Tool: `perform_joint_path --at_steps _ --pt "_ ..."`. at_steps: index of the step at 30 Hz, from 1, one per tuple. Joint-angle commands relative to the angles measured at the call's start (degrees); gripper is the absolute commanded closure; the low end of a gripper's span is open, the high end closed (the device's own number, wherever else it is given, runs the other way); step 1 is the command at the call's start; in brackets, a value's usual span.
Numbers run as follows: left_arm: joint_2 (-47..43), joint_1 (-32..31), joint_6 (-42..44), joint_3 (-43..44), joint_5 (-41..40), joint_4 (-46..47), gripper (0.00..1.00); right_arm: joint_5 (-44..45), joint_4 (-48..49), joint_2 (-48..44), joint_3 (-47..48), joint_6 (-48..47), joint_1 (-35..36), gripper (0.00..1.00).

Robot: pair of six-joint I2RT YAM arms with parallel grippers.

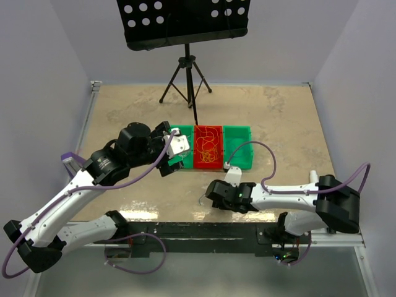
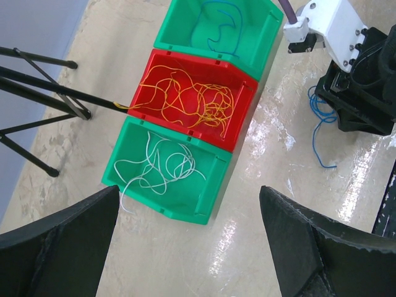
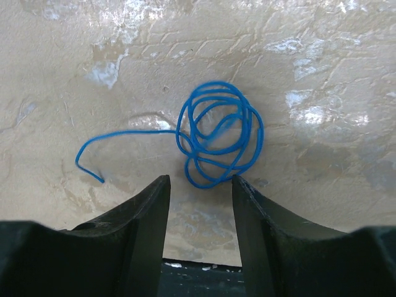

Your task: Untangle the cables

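Fingers (image 3: 145, 213) of the right gripper (image 3: 201, 180) are parted, holding nothing, with the blue cable (image 3: 218, 131) coiled on the table (image 3: 322, 74) at their 12 o'clock, and the left gripper (image 2: 189, 193) is just hanging wide open.

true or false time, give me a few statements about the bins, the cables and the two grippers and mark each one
1. The red bin holds the yellow-orange cables. True.
2. The white cables lie in the red bin too. False: they lie in a green bin next to it.
3. A blue cable lies coiled on the table just ahead of the right gripper. True.
4. The left gripper has its jaws shut on a cable. False: its jaws stand wide open and hold nothing.
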Motion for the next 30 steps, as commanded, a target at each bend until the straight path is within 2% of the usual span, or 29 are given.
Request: perform_joint_path --at_steps 1,8,15,19,26,29,30 --pt "-1.0 0.2 -0.5 -0.3 0.6 0.4 0.0 2.3 -4.4 -3.5 3.1 2.4 0.3 0.51" --pt "-1.4 0.2 -0.2 -0.9 1.1 0.6 0.0 4.7 -9.4 -5.4 6.6 2.4 0.4 0.5" --pt "-1.1 0.2 0.1 -1.0 1.4 0.8 0.0 6.0 -7.1 1.2 6.3 3.0 0.4 0.48" --pt "-1.1 0.2 0.0 -1.3 1.4 0.9 0.0 9.2 -7.1 3.7 7.2 3.8 0.4 0.52" --pt "-1.4 0.2 -0.7 -1.9 1.9 1.5 0.0 10.8 -3.3 7.3 7.3 2.4 0.3 0.73" --pt "-1.6 0.2 -0.8 -1.9 1.7 1.2 0.0 11.3 -2.9 7.3 6.7 3.1 0.4 0.96" --pt "-1.7 0.2 -0.8 -2.0 1.8 1.1 0.01 12.2 -3.3 7.0 6.8 3.5 0.4 1.0"
